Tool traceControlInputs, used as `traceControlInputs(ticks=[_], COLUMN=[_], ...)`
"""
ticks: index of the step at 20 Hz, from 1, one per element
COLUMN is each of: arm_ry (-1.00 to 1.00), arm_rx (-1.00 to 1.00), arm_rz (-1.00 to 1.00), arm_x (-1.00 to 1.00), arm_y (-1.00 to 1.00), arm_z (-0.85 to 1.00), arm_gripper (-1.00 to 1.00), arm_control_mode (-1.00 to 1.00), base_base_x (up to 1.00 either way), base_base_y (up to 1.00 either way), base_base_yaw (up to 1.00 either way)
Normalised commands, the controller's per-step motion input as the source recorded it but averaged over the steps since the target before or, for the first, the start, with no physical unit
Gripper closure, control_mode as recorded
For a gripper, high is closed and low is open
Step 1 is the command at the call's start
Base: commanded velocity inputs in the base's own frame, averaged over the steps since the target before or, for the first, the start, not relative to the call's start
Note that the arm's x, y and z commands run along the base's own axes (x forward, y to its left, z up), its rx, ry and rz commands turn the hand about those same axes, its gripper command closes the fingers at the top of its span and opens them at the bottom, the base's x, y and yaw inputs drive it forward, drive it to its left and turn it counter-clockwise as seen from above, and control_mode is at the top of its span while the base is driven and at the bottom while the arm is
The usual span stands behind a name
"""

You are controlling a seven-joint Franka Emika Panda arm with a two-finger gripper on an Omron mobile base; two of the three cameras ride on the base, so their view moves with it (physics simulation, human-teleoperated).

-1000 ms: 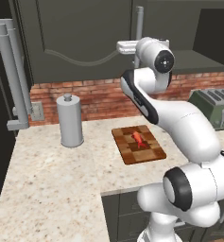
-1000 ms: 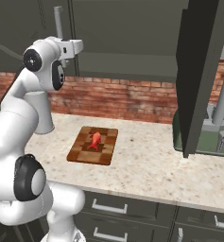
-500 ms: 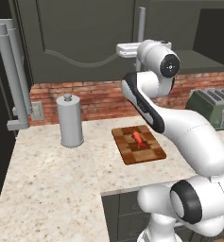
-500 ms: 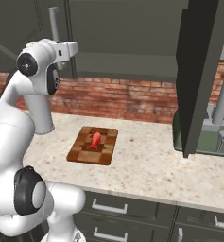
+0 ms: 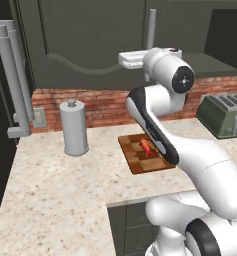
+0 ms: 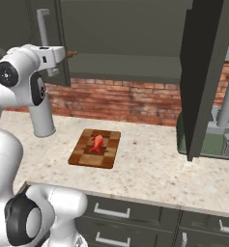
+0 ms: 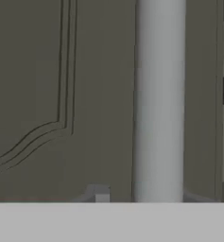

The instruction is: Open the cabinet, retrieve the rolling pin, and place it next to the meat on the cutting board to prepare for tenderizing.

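Gripper [image 5: 126,59] is raised right against the cabinet's [image 5: 90,40] left door, by its grey bar handle [image 7: 159,99], presumably to swing it open; whether the jaws are open I can't tell. Below on the counter [image 5: 55,200], the meat [image 5: 146,146] waits on the cutting board [image 5: 132,162].

Flat even rendered light, dim upper cabinet, soft blurry hand view

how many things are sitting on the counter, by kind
cutting board: 1
meat: 1, lying on the board
metal canister: 1
toaster: 1
total: 4
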Motion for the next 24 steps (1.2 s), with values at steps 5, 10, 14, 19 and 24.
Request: traceControlInputs(ticks=[5,10,14,19,24], arm_ry=[0.0,0.0,0.0,0.0,-0.02], arm_rx=[0.0,0.0,0.0,0.01,0.12], arm_rz=[0.01,0.01,0.0,0.0,0.0], arm_x=[-0.82,-0.85,-0.78,-0.64,-0.23], arm_y=[0.79,0.83,0.87,0.86,0.13], arm_z=[-0.08,-0.13,-0.2,-0.29,-0.03], arm_gripper=[1.0,1.0,1.0,-1.0,-1.0], arm_control_mode=[-1.0,-1.0,-1.0,-1.0,-1.0], base_base_x=[0.0,0.0,0.0,0.0,0.0], base_base_y=[0.0,0.0,0.0,0.0,0.0], base_base_yaw=[0.0,0.0,0.0,0.0,0.0])
